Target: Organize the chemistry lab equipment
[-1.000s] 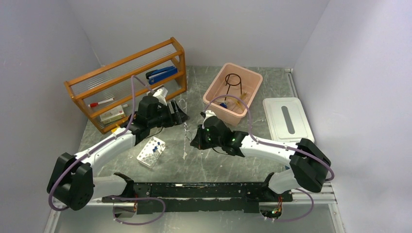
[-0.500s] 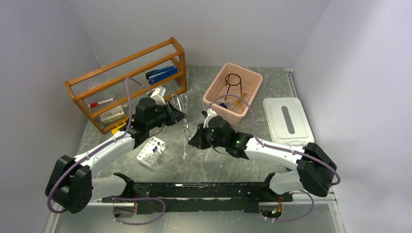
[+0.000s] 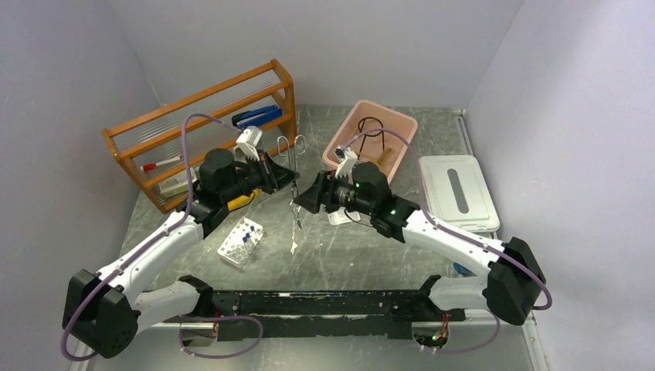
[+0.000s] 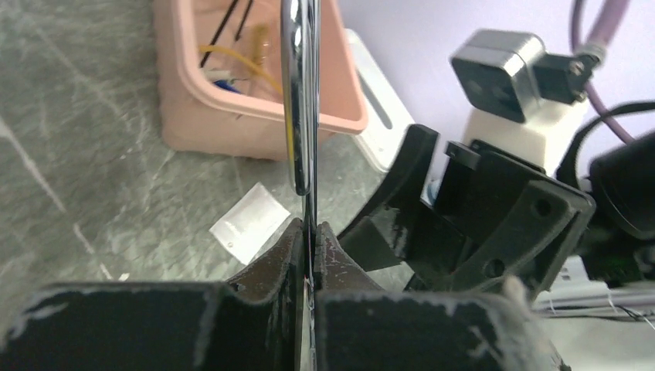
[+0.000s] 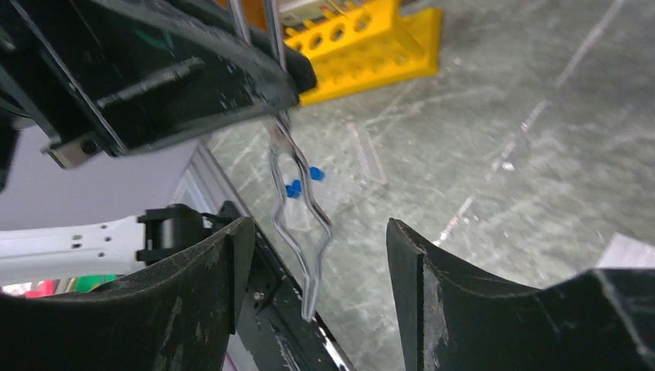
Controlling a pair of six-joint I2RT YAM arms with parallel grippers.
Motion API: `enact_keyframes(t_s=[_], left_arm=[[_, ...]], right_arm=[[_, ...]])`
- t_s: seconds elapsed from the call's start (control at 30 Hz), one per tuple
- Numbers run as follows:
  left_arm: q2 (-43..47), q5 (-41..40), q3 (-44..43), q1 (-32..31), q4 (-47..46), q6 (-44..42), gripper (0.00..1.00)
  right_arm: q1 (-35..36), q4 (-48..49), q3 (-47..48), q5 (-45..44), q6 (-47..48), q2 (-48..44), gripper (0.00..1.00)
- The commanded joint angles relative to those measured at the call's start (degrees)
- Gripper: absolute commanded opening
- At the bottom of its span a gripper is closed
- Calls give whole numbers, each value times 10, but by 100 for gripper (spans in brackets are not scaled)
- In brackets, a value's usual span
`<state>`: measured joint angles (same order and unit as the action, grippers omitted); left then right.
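The metal tongs (image 3: pixel 296 210) hang upright above the table's middle, ring handles up and tips down. My left gripper (image 3: pixel 286 178) is shut on their shaft; in the left wrist view the fingers (image 4: pixel 287 255) pinch the steel rod (image 4: pixel 301 100). My right gripper (image 3: pixel 306 199) stands open just right of the tongs. In the right wrist view the tongs' wavy tips (image 5: pixel 297 224) dangle free between its spread fingers (image 5: pixel 224 270). A black wire ring tripod (image 3: pixel 371 127) and an amber tube (image 3: pixel 384 151) lie in the pink bin (image 3: pixel 404 124). A white mesh square (image 4: pixel 251 222) lies on the table.
The orange wooden shelf (image 3: pixel 202 116) stands back left, with a yellow rack (image 5: pixel 371 46) in front of it. A white rack of blue-capped vials (image 3: pixel 241 239) sits front left. A white lid (image 3: pixel 458 189) lies right of the bin.
The left gripper closed on the tongs and the right gripper opened and let them go. Both arms rose and shifted toward the back with the tongs now upright.
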<state>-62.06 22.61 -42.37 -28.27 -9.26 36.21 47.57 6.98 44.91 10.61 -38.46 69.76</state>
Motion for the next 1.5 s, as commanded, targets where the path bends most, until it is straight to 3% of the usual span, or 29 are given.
enact_keyframes(t_s=[0.0,0.13,0.2,0.37,0.4,0.47,0.63,0.7,0.9,1.17,1.47], left_arm=[[13,79,-29,3,-38,8,5],[10,101,-35,3,-52,23,5],[8,107,-36,3,-59,26,5],[11,95,-39,3,-52,19,5],[14,86,-39,3,-47,17,7],[17,67,-41,3,-33,12,24],[25,23,-60,4,21,-16,72],[28,7,-73,4,43,-33,80],[46,-55,-90,5,91,-103,85],[69,-100,-69,5,134,-165,84],[77,-89,-68,5,140,-163,82]], right_arm=[[-3,56,53,69,12,31,66],[-3,80,73,73,0,53,64],[-3,78,83,65,-5,64,55],[-5,83,77,46,-7,68,15],[-5,89,72,46,-7,66,9],[-8,94,65,48,-5,59,0],[-16,72,62,23,13,33,0],[-26,51,67,9,27,22,0],[-106,-56,107,-56,64,-4,0],[-221,-261,230,-266,71,58,0],[-273,-311,305,-319,99,190,0]])
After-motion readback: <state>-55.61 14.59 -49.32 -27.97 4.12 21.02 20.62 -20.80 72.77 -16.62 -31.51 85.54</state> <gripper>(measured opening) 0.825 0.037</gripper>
